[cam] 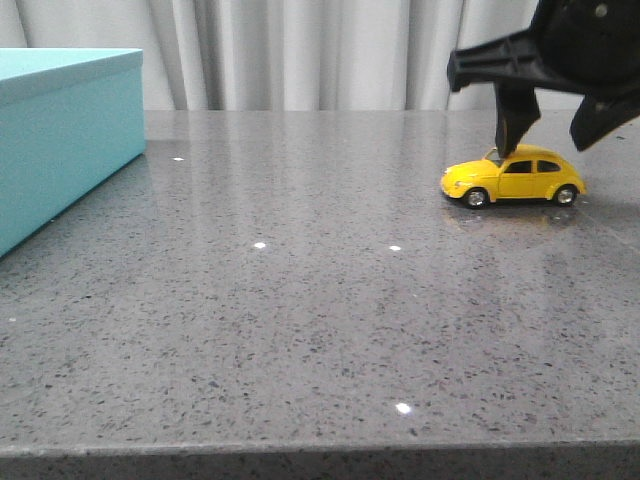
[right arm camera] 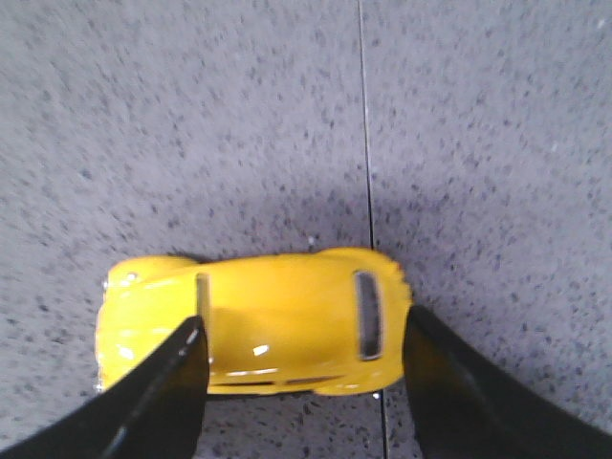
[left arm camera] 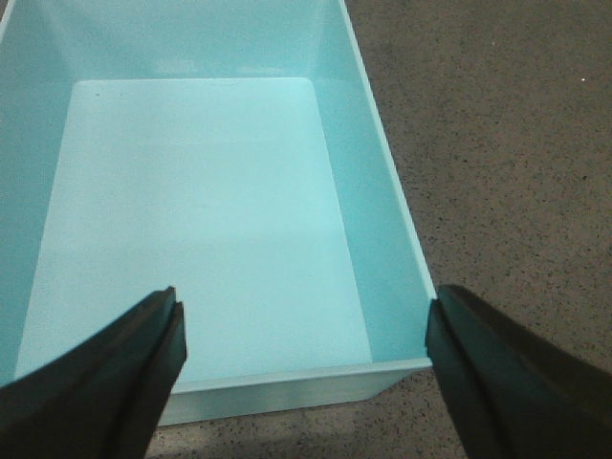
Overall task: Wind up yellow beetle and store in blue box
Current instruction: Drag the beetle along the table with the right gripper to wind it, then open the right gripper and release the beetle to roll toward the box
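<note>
The yellow beetle stands on its wheels on the grey table at the far right, nose pointing left. My right gripper hangs open just above it, one finger over the windscreen and one past the tail. In the right wrist view the beetle lies lengthwise between the spread fingers of the gripper; I cannot tell if they touch it. The blue box stands at the far left. In the left wrist view the box has no lid and is empty inside. My left gripper is open and empty above its near wall.
The speckled grey table runs from the box to the beetle, with its front edge at the bottom of the front view. A thin seam crosses the tabletop by the beetle. Pale curtains hang behind the table.
</note>
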`<state>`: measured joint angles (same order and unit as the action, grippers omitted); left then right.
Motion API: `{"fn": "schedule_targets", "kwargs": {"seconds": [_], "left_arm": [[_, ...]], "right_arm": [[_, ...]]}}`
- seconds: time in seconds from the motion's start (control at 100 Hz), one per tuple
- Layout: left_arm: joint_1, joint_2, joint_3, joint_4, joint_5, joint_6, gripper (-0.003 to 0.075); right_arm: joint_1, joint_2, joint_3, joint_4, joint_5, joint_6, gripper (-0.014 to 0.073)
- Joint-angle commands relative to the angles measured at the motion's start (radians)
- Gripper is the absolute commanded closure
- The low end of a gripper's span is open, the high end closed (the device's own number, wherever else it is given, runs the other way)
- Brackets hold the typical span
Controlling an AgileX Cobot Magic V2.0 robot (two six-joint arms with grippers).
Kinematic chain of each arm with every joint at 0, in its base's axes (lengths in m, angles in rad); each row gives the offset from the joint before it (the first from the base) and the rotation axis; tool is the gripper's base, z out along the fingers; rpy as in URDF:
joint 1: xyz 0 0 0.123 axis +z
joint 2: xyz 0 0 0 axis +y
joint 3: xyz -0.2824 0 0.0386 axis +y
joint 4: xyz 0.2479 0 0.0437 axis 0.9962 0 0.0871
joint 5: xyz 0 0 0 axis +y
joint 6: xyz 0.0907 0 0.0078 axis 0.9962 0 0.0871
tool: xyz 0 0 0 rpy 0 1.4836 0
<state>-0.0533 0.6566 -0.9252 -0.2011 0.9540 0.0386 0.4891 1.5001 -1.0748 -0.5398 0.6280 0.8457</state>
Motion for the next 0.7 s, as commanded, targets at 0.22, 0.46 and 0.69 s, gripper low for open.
{"fn": "schedule_targets", "kwargs": {"seconds": [0.22,0.46,0.69], "left_arm": [[-0.008,0.008,-0.035,-0.02,-0.069,0.0,0.0207],[-0.008,0.008,-0.035,-0.02,-0.069,0.0,0.0208],[-0.008,0.008,-0.035,-0.02,-0.069,0.0,0.0208]], "right_arm": [[0.001,-0.248,-0.026,-0.03,-0.091,-0.103,0.0144],[0.005,-0.421,-0.026,-0.03,-0.094,-0.223,0.0144],[0.005,-0.533,-0.025,-0.026,-0.092,-0.321,0.0144]]}}
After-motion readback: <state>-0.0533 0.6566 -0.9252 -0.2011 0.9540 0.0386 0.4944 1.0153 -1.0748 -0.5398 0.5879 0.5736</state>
